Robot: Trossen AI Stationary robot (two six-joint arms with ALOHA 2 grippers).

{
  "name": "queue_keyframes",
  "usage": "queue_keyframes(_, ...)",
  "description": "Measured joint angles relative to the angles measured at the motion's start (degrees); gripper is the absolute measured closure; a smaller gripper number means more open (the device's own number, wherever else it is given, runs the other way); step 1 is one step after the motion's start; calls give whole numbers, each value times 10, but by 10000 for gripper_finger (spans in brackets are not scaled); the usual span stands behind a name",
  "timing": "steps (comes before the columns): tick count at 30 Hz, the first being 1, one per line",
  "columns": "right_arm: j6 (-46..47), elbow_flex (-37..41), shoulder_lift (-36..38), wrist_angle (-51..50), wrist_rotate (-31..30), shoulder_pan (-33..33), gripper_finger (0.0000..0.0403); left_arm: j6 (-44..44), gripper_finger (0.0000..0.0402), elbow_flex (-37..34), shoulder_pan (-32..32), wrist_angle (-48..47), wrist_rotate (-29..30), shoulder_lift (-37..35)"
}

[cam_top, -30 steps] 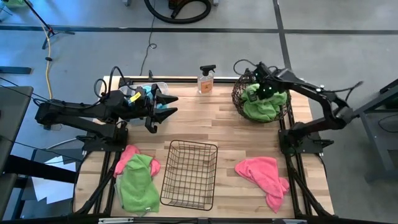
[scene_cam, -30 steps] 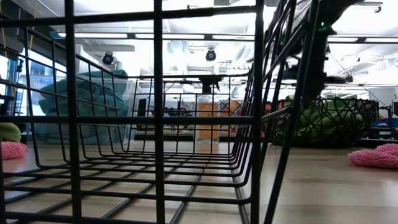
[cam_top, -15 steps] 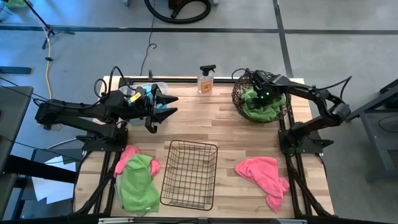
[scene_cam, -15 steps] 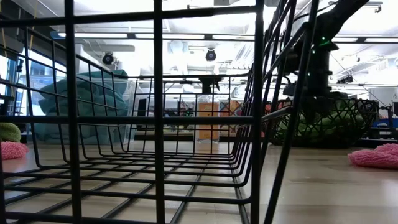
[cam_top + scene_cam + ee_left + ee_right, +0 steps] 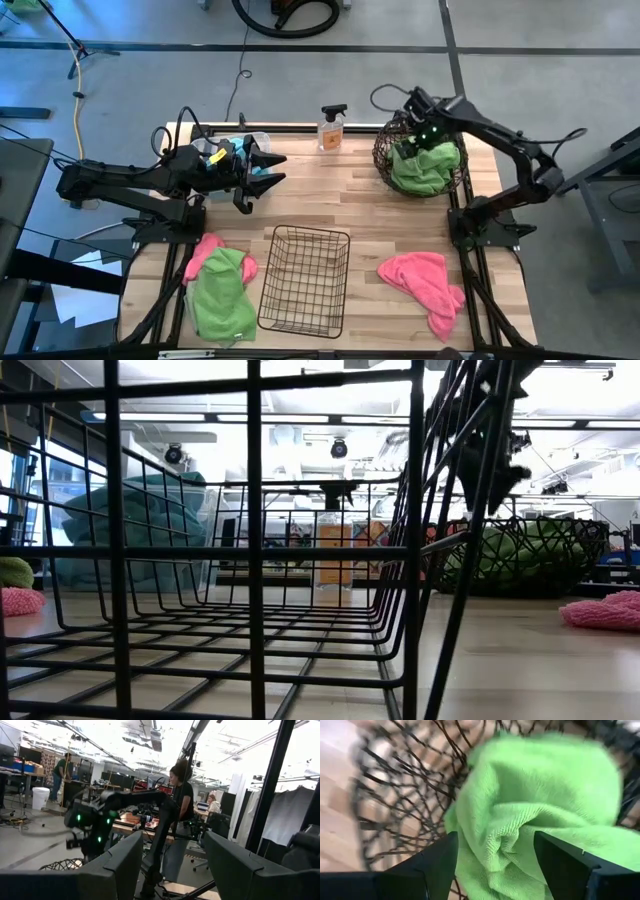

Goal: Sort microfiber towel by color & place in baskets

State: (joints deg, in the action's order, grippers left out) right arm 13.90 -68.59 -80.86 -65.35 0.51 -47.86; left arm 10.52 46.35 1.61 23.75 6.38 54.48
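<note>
A lime green towel (image 5: pixel 425 170) lies heaped in the round dark woven-wire basket (image 5: pixel 383 160) at the far right; it also shows in the right wrist view (image 5: pixel 530 800). My right gripper (image 5: pixel 418 133) hovers open and empty just above it (image 5: pixel 495 845). My left gripper (image 5: pixel 275 168) is open and empty, held level next to the clear bin (image 5: pixel 255 138), which holds teal towels (image 5: pixel 130 530). A pink towel (image 5: pixel 425 280) lies flat on the table at the near right. A green towel (image 5: pixel 222 295) lies over a pink one (image 5: pixel 205 250) at the near left.
The black wire-grid basket (image 5: pixel 305 280) stands at the near middle of the table. An orange spray bottle (image 5: pixel 332 128) stands at the far edge between the bin and the round basket. People show in the room beyond the table (image 5: pixel 180 790).
My right gripper has gone down into the round basket and then risen clear of its rim, a little toward the far edge. The green towel stays heaped in the basket.
</note>
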Motion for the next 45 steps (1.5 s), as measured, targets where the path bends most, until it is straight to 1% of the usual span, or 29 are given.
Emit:
queue_keyframes(5,-11,-90,6,-32,3,8,146,-1,200,0,0,0,0,0)
queue_keyframes(7,-13,-111,24,-16,13,24,146,-1,200,0,0,0,0,0)
queue_keyframes(10,-7,-119,65,34,18,63,146,-1,200,0,0,0,0,0)
queue_keyframes(16,30,-119,148,99,5,168,146,-1,200,0,0,-1,0,0)
queue_keyframes(20,51,-119,187,130,-28,252,146,-2,200,0,0,-1,0,0)
queue_keyframes(24,67,-119,208,167,-67,341,146,-2,200,0,0,-1,0,0)
queue_keyframes(30,52,-118,199,267,-143,477,146,-2,200,0,0,-1,2,0)
queue_keyframes(35,-14,-118,164,367,-176,562,146,-2,200,0,0,0,3,0)
queue_keyframes(37,-40,-118,145,402,-196,583,146,-2,200,0,0,0,3,0)
queue_keyframes(40,-70,-118,118,436,-240,603,146,-2,200,0,0,0,3,0)
queue_keyframes(43,-81,-118,103,442,-274,608,146,-2,200,0,0,1,4,0)
queue_keyframes(45,-76,-118,101,438,-280,606,146,-2,200,0,0,1,4,0)
